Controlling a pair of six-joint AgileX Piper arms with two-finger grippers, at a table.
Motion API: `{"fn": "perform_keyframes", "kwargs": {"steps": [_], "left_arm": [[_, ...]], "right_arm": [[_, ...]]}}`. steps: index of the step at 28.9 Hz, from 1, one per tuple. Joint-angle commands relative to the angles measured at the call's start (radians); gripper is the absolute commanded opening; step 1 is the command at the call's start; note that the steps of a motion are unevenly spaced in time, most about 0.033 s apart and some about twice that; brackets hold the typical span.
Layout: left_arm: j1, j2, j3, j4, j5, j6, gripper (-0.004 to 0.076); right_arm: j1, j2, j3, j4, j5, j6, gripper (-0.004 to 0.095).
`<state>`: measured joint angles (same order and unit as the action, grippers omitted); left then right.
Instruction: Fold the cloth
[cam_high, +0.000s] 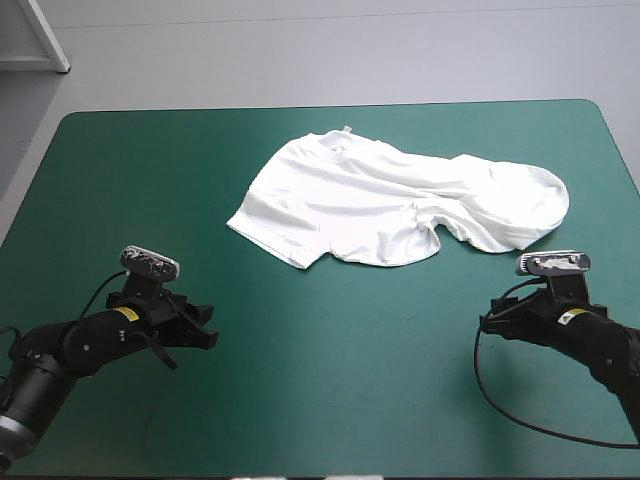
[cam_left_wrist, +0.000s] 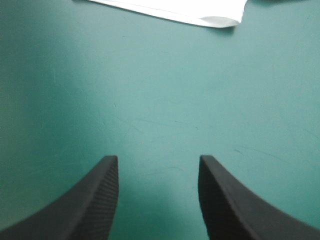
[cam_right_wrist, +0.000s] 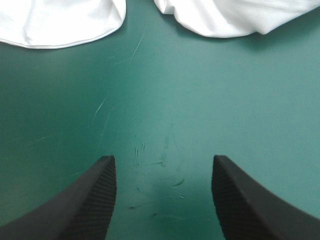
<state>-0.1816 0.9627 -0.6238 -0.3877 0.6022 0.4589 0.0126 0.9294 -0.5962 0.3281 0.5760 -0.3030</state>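
White T-shirt (cam_high: 400, 205), crumpled and partly spread, lies upper centre on the teal-green tabletop (cam_high: 330, 400). The left pincer (cam_high: 208, 328), lower left, and the right pincer (cam_high: 490, 322), lower right, stand released, fingers apart, both short of the T-shirt.

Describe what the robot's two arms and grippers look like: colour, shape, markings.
The left arm and right arm are black and jointed, each with a small yellow label near the wrist. The left gripper and right gripper each have two broad black fingers shaped like curved fins, finely ribbed on their inner faces.
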Motion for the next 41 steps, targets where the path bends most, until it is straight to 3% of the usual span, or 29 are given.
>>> {"fn": "perform_keyframes", "kwargs": {"steps": [1, 10, 17, 41], "left_arm": [[0.001, -0.015, -0.036, -0.031, -0.043, -0.003, 0.0365], [0.001, -0.015, -0.036, -0.099, -0.062, -0.003, 0.0365], [0.001, 0.013, -0.066, -0.143, -0.223, 0.003, 0.0365], [0.001, 0.822, -0.833, -0.113, -0.157, 0.055, 0.0369]], "right_arm": [[-0.003, -0.013, -0.03, 0.012, -0.044, -0.003, 0.0532], [-0.003, -0.013, -0.03, 0.012, -0.035, -0.003, 0.0532], [-0.003, -0.013, -0.03, 0.012, 0.023, 0.004, 0.0532], [-0.003, -0.013, -0.032, 0.047, 0.045, 0.007, 0.0532]]}}
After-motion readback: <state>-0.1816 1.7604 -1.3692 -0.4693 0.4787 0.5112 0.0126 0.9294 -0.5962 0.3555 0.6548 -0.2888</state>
